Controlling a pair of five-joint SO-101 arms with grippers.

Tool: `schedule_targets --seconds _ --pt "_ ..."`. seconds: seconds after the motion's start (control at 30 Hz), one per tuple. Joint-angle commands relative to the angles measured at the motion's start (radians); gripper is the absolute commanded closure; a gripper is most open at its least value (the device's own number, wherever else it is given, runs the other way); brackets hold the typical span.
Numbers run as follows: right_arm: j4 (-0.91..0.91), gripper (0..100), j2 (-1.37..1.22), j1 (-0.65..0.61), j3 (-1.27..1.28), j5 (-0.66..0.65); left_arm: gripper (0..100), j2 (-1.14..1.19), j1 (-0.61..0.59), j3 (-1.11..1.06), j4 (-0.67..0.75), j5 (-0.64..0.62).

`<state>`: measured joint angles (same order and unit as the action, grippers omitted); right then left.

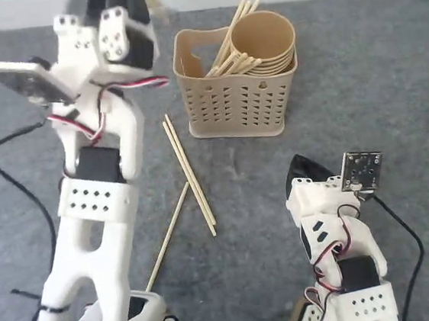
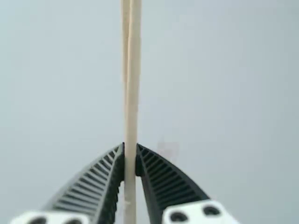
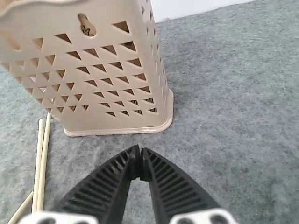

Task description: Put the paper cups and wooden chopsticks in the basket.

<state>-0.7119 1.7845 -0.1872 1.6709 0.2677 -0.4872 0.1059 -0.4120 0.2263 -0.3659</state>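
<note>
Pretty far along, by the looks of it. The paper cups (image 1: 263,40) are stacked in the basket (image 1: 228,109), and a bunch of chopsticks (image 1: 231,40) is already stood in there beside them. Three loose chopsticks (image 1: 188,171) are left on the grey mat (image 1: 361,99), just beside the basket. Another pair (image 2: 131,70) is clamped in the left gripper (image 2: 130,150), lifted off the table, so it's not dropped in yet. The right gripper (image 3: 136,153) is closed on nothing, parked low near the basket.
</note>
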Motion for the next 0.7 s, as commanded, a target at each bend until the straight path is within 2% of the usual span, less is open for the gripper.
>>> schedule_targets --seconds 0.0,0.23,0.47,0.67 --pt "0.001 98.6 0.03 -0.002 0.014 -0.011 99 0.06 0.086 0.185 0.029 -0.008" --pt "0.001 98.6 0.03 -0.001 0.014 -0.011 99 0.209 0.106 0.216 0.029 -0.008" --pt "0.001 98.6 0.03 -0.001 0.014 -0.011 99 0.239 0.11 0.044 0.038 -0.006" --pt "0.001 98.6 0.03 -0.001 0.014 -0.011 99 0.247 0.083 -0.153 0.227 -0.006"
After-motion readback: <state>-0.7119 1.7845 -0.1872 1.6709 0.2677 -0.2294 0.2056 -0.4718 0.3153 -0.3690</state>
